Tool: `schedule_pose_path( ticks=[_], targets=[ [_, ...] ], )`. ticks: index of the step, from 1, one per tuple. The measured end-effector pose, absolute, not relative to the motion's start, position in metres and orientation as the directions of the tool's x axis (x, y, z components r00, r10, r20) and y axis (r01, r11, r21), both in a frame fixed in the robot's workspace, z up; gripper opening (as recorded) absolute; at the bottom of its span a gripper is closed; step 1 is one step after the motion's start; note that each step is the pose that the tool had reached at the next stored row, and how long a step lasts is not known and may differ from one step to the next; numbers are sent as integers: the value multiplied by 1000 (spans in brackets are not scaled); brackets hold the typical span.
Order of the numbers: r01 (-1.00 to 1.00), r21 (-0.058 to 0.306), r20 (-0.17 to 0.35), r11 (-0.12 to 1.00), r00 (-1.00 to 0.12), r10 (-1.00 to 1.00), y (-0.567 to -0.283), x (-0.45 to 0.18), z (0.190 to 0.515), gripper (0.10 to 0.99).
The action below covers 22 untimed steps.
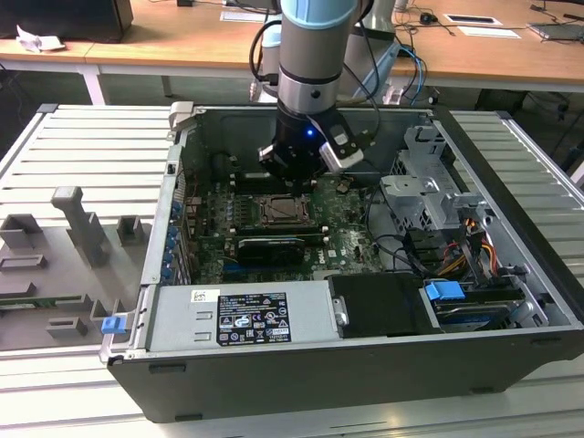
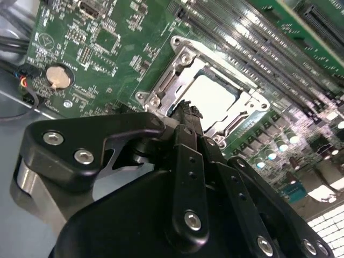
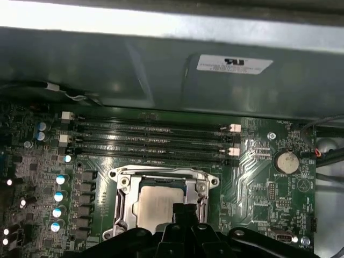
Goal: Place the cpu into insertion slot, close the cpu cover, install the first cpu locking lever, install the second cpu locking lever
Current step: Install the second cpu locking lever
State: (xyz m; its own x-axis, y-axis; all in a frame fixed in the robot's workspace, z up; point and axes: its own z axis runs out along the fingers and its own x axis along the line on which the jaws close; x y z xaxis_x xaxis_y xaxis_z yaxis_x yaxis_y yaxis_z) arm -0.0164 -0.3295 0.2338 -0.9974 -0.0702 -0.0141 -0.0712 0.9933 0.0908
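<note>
One open computer case [image 1: 383, 365], dark grey sheet metal, lying on its side on a ribbed metal table [image 1: 82, 155]. Inside it: one green motherboard [image 1: 342, 239]; one grey power supply box [image 1: 246, 315] at 6 o'clock of the board in the exterior view; one blue plastic tab [image 1: 445, 294] at 4 o'clock.

One insertion slot [image 3: 121, 207], square, metal-rimmed. In it: one cpu [image 3: 156, 204], flat, pale silvery top, also seen seated in the second wrist view [image 2: 212, 99].

One cpu cover [image 2: 177, 72], thin silver frame with square cut-out, apparently lying down around the chip, though the edge is partly hidden.

Four long narrow memory slots [image 3: 150, 142], dark. One round coin battery [image 3: 286, 160], silver.

One gripper [image 2: 185, 110], black, jointed; fingers drawn together with nothing between them, tip just over the socket edge.
</note>
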Motion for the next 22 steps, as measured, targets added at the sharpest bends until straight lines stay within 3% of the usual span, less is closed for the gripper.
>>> schedule_pose_path(
  ticks=[22],
  targets=[
    [-69, 91, -14, 993, -998, -68, -355, -16, 237, 106]
  ],
)
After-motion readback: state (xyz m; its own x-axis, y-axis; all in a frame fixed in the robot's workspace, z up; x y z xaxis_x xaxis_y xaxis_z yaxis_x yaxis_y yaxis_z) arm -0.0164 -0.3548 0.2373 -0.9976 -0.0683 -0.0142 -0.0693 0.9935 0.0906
